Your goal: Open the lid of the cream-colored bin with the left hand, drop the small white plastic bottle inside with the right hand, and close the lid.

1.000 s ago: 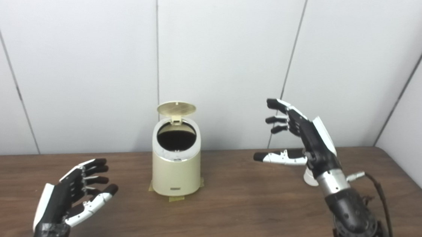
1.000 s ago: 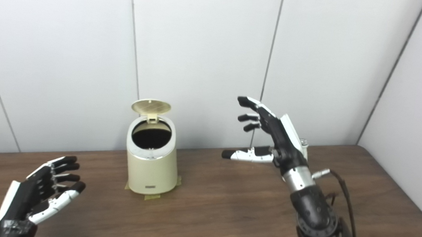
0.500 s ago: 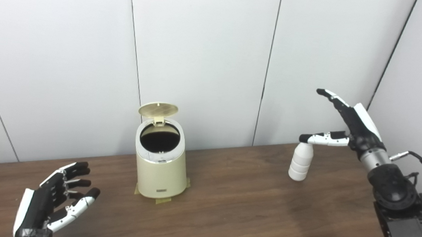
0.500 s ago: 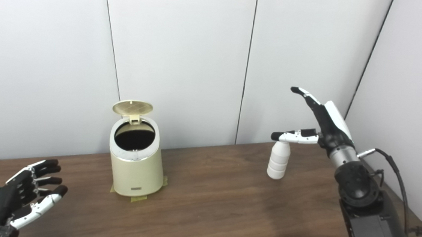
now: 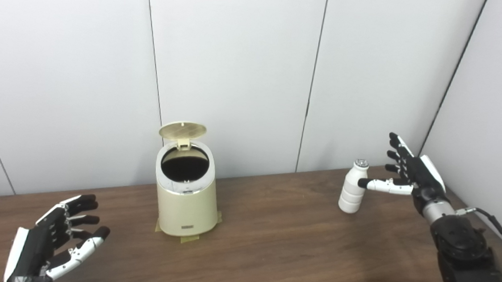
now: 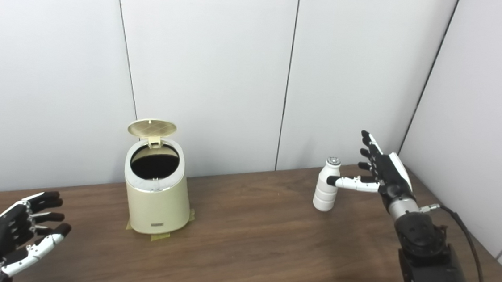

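White wall panels back a wooden table (image 5: 269, 250): cream bin (image 5: 187, 198), lid (image 5: 182, 131) up; right hand (image 5: 409, 176), fingers spread, thumb at the upright white bottle (image 5: 353, 189); left hand (image 5: 52, 242) open, empty.

Cream bin (image 5: 186, 207), white bottle (image 5: 352, 194), brown table (image 5: 287, 251).

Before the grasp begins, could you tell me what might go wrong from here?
The right robot hand is open, its thumb already at the upright small white bottle; a sideways nudge could topple it. The cream bin stands far left of it with a narrow opening under the raised lid, so a drop could miss.
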Controlling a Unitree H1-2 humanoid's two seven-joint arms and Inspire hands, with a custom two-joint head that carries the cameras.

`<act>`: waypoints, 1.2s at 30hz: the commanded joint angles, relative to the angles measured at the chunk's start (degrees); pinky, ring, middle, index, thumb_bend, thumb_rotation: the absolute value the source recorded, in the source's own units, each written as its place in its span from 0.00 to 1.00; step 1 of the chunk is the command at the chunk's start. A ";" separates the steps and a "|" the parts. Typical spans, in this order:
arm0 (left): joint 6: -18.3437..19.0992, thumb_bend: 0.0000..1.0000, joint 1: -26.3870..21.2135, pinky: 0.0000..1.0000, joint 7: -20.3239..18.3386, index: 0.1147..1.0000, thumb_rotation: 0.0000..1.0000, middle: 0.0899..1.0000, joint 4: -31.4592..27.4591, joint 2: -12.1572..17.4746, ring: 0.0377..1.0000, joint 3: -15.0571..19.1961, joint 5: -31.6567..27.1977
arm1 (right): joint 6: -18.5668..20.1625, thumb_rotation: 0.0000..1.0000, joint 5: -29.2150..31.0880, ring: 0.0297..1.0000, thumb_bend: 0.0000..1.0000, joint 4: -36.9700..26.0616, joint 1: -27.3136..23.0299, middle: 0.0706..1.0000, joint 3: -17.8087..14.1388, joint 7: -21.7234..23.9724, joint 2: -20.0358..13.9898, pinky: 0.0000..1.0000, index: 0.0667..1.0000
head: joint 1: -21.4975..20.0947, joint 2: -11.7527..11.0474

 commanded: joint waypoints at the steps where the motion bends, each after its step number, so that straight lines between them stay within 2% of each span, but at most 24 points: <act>1: -0.91 0.58 -2.06 0.52 -0.06 0.72 0.09 0.72 -1.74 0.75 0.64 0.19 -0.34 | -1.84 0.18 0.20 0.96 0.83 -0.86 -1.78 1.00 -0.30 -0.85 -1.08 0.86 1.00 | -0.06 0.09; 4: -0.84 0.58 -2.06 0.52 -0.17 0.72 0.07 0.72 -1.78 0.75 0.65 0.20 -0.47 | -1.55 0.17 0.33 0.93 0.82 -0.08 -1.31 0.99 -0.10 -1.51 -0.01 0.85 1.00 | -0.10 0.17; 9: -0.64 0.57 -2.01 0.53 -0.56 0.72 0.05 0.73 -1.98 0.77 0.65 0.34 -1.14 | -3.48 0.21 0.20 0.91 0.89 2.60 -1.04 0.96 0.29 -1.93 0.89 0.87 0.98 | -0.20 0.33; 13: -0.22 0.58 -1.90 0.53 -0.59 0.72 0.05 0.73 -2.26 0.62 0.66 0.42 -1.50 | -3.38 0.14 0.58 0.89 0.84 3.79 -1.05 0.94 0.11 -2.15 1.69 0.86 0.98 | -0.08 0.42; 19: 1.23 0.58 -1.82 0.53 -0.31 0.72 0.07 0.73 -3.42 0.63 0.65 0.11 -0.50 | -5.18 0.12 0.32 0.86 0.85 7.05 -1.60 0.89 0.32 -3.38 2.55 0.83 0.94 | 0.02 0.68; 24: 0.92 0.57 -1.64 0.52 -0.48 0.73 0.07 0.73 -3.66 0.94 0.65 -0.21 0.03 | -6.46 0.10 0.69 0.86 0.85 9.51 -2.12 0.88 0.73 -4.13 3.31 0.82 0.91 | -0.05 0.82; 27: 1.58 0.57 -1.59 0.53 -0.43 0.73 0.06 0.73 -4.13 0.83 0.66 -0.21 -0.01 | -7.12 0.10 1.08 0.82 0.86 10.48 -2.58 0.86 0.55 -4.57 4.04 0.78 0.90 | -0.10 0.98; 30: 1.79 0.58 -1.57 0.53 -0.50 0.72 0.07 0.73 -4.12 0.87 0.66 -0.21 -0.11 | -8.53 0.04 1.51 0.76 0.86 11.61 -3.19 0.83 0.30 -5.54 4.88 0.69 0.84 | -0.08 1.07; 36: 2.46 0.57 -1.47 0.53 -0.48 0.72 0.08 0.73 -4.47 0.82 0.66 -0.41 0.15 | -11.15 0.00 0.91 0.70 0.82 13.90 -4.58 0.79 1.00 -7.79 6.07 0.58 0.79 | -0.12 1.14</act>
